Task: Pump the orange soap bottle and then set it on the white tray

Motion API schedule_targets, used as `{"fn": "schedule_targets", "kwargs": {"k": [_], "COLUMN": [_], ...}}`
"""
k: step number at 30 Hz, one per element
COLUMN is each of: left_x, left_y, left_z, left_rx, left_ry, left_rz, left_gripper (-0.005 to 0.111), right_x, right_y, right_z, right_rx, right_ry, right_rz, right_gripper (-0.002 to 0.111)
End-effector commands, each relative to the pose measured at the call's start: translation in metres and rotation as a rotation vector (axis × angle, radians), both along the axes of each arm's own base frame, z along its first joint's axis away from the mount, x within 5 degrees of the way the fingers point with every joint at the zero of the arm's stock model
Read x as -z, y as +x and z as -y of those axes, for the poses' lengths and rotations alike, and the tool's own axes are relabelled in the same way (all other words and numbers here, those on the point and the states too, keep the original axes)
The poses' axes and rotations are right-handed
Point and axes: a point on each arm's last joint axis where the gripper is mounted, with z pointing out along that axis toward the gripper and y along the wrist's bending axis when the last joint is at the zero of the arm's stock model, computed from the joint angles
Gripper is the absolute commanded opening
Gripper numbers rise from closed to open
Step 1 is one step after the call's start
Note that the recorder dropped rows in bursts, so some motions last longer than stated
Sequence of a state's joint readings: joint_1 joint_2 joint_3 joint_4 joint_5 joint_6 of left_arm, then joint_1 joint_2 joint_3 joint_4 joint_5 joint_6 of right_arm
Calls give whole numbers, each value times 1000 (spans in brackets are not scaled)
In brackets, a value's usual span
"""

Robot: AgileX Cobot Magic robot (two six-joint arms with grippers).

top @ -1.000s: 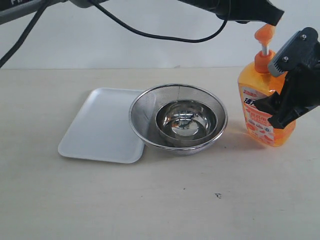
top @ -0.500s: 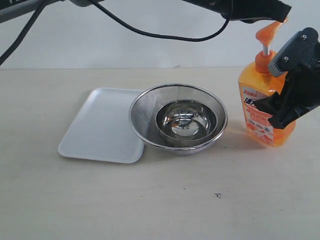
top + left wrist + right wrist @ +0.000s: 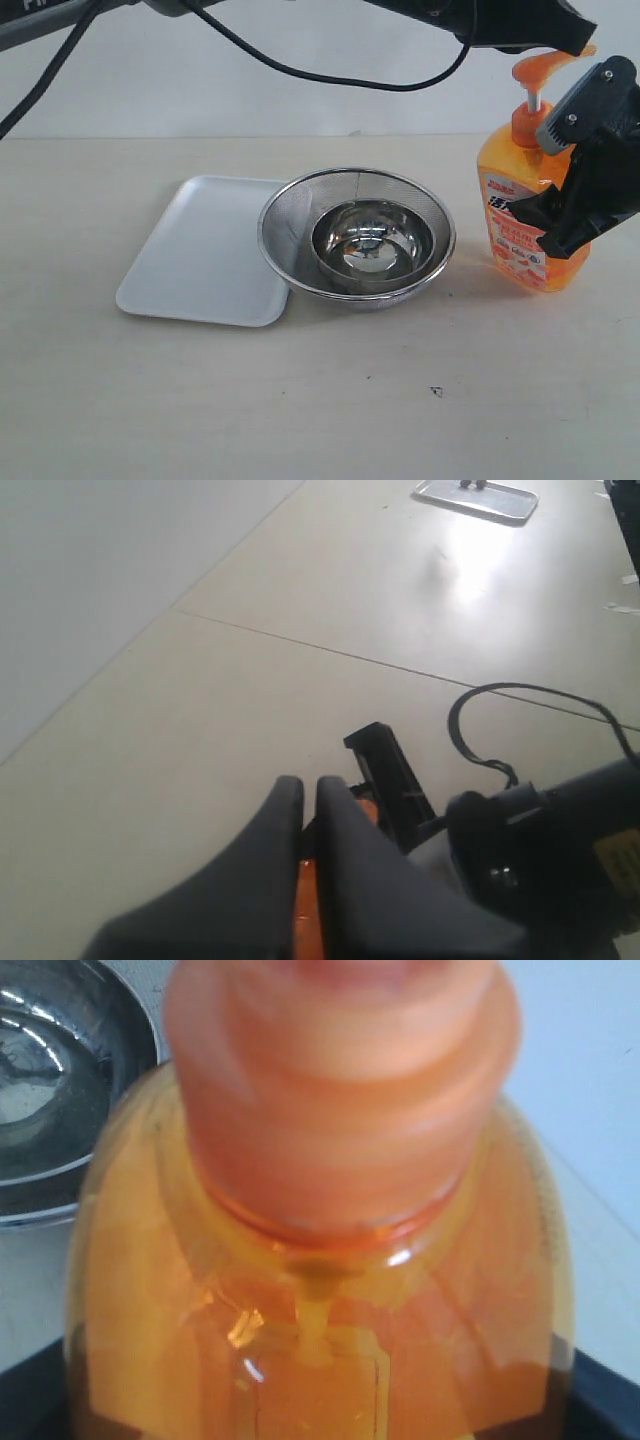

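Gripping soap bottle (image 3: 515,225), pump up

Bottle upright on table (image 3: 300,400), right of strainer (image 3: 290,225) w/ steel bowl (image 3: 372,240) inside; white tray (image 3: 190,260) up against strainer's far side. See-through orange body, orange pump head, white stem showing, white-orange label. Body clamped by right fingers (image 3: 565,215); left fingers (image 3: 355,870) pressed together at pump head.

Dark left tool (image 3: 308,795), fingers nearly touching, over the beige table (image 3: 250,700); a sliver of orange soap bottle (image 3: 307,905) pump head shows between them.
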State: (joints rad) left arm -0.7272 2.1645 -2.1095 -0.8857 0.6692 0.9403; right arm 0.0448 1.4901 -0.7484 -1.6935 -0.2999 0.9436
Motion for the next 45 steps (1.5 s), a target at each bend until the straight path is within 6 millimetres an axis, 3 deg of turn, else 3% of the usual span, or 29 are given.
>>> {"fn": "schedule_targets", "kwargs": {"k": [1,15,21,28,45], "left_x": [2,8,32,26,-19], "left_y": [-8,-14,-11,-11,-16], "left_z": [7,10,14,12,-8], "left_rx": [41,91,114,101,15], "left_ry": [6,54,107,105,123], "left_rz": [-2,-11,-78,-50,79], "left_gripper": [5,5,5,5,5], "right_x": [5,5,5,5,5], "right_y": [-1,-2,-2,-2,1], "right_z": [1,-1,-1,-1,5], "right_rx": [-6,-29,-31,-26,56], "right_ry": [-24,-10,-12,-19,-14], "right_rz": [-15,-18,-17,-15,-7], "right_gripper": [0,0,0,0,0]}}
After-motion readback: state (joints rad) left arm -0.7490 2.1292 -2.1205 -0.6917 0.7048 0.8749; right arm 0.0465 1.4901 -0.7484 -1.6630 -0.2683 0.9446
